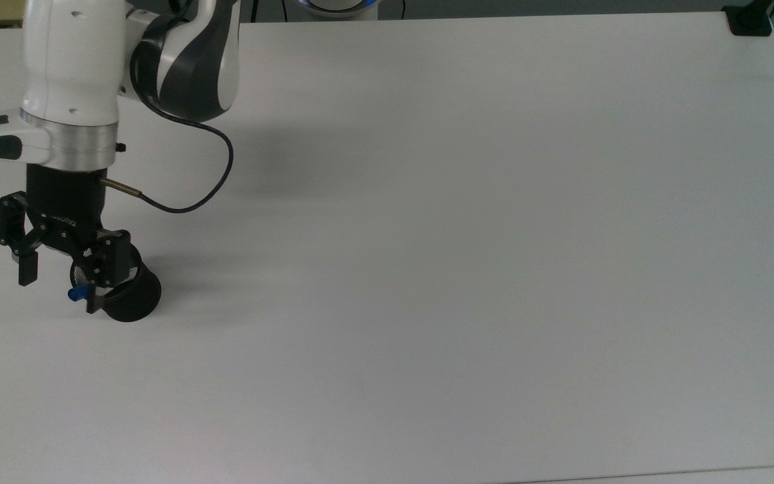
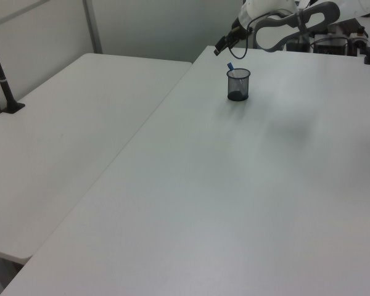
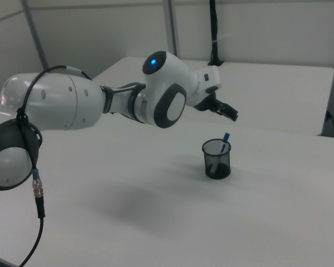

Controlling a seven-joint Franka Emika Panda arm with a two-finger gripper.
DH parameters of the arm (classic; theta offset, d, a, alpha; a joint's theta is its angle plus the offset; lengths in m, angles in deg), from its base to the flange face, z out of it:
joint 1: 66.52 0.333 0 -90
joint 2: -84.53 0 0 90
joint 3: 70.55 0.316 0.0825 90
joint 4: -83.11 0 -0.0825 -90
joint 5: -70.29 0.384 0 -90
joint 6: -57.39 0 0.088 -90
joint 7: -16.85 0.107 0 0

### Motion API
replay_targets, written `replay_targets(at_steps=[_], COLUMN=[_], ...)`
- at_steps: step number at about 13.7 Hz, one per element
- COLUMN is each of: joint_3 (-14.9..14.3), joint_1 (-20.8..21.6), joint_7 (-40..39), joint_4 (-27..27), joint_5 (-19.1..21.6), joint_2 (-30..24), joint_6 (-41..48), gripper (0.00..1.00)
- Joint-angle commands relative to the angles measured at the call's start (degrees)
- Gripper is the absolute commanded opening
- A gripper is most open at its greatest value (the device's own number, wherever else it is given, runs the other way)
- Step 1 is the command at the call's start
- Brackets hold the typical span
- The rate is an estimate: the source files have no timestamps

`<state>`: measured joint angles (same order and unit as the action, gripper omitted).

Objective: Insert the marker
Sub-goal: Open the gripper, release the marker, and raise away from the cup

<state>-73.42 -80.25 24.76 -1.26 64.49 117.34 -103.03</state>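
The white surface (image 1: 467,222) carries one black mesh cup (image 1: 128,296), which stands upright near the top view's left edge. In the left view the cup (image 2: 238,84) is at the far end. A second white surface (image 2: 61,135) stands beside it, on the left view's left.

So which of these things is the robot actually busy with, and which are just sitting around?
Part of the job:
- the marker, standing tilted in the black mesh cup, blue end sticking out
- the gripper, open above the cup

Just there:
- the white table
- the neighbouring table
- the black clamp post on it
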Motion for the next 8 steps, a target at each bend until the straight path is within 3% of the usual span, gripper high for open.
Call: replay_targets(at_steps=[1, 8], joint_3=[-0.2, -0.3], joint_1=[5.3, 18.2], joint_7=[-0.2, -0.9], joint_4=[-1.8, -1.9], joint_5=[-0.3, -1.0], joint_2=[-2.0, -12.1], joint_6=[3.9, 39.3], gripper=[1.0, 1.0])
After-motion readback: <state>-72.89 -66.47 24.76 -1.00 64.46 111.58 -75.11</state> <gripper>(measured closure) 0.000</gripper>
